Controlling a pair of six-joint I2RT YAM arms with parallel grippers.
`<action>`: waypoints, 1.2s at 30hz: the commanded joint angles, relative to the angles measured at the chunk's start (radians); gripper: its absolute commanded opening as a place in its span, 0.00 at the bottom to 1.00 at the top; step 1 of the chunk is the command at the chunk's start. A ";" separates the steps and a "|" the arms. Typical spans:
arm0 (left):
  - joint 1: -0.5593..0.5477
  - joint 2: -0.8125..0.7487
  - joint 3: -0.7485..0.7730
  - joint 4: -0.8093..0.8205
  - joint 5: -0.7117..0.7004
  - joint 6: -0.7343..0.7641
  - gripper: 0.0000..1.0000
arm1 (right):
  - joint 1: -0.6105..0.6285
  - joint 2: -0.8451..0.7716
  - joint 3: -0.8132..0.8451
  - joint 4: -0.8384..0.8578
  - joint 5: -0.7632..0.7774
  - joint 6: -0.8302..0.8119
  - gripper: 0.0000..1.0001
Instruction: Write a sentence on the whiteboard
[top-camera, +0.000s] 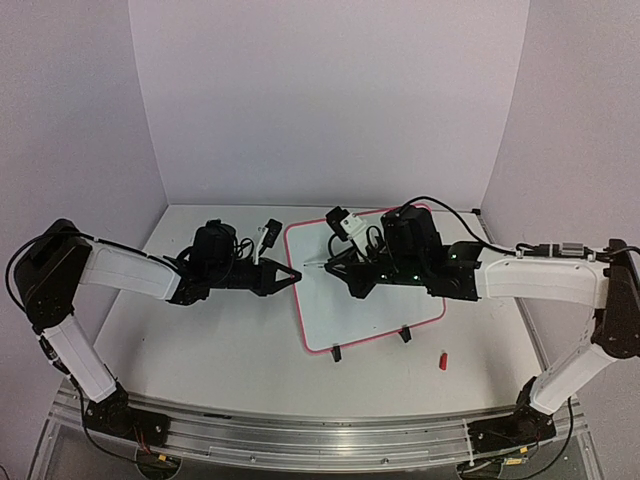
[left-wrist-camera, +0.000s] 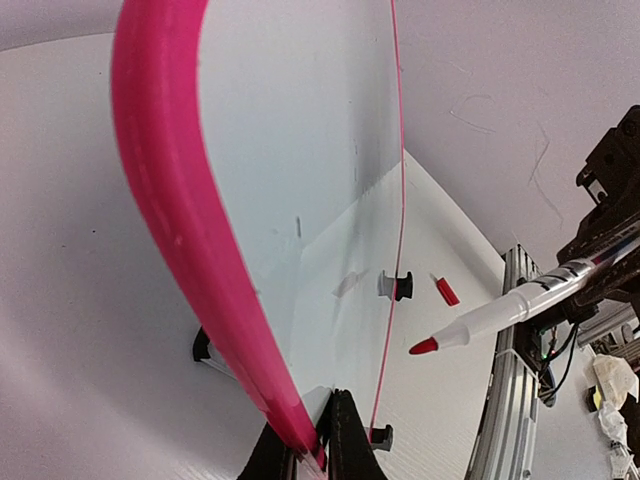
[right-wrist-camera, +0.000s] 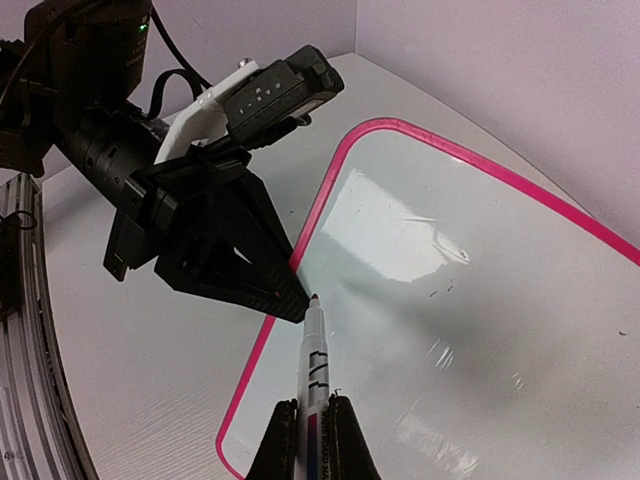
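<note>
The whiteboard (top-camera: 375, 290) has a pink frame and stands on small black feet in the middle of the table. My left gripper (top-camera: 292, 277) is shut on its left edge, and the left wrist view shows the pink frame (left-wrist-camera: 190, 250) clamped between the fingers (left-wrist-camera: 345, 440). My right gripper (top-camera: 336, 264) is shut on a white marker (right-wrist-camera: 313, 360). The marker's red tip (left-wrist-camera: 423, 346) is close over the board near its left edge, beside the left fingertips (right-wrist-camera: 265, 285). No sentence shows on the board, only a few tiny specks (right-wrist-camera: 440, 290).
The marker's red cap (top-camera: 441, 360) lies on the table right of the board's near corner, and it also shows in the left wrist view (left-wrist-camera: 446, 291). The black feet (top-camera: 337, 353) stick out under the board's near edge. A metal rail (top-camera: 300, 432) runs along the table's front.
</note>
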 joint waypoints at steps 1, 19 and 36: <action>0.025 0.052 -0.026 -0.191 -0.201 0.159 0.00 | 0.008 0.020 0.045 0.036 0.016 0.002 0.00; 0.026 0.054 -0.025 -0.200 -0.194 0.163 0.00 | 0.008 0.042 0.067 0.033 0.036 -0.006 0.00; 0.027 0.052 -0.022 -0.204 -0.194 0.168 0.00 | 0.008 0.065 0.075 0.023 0.022 0.012 0.00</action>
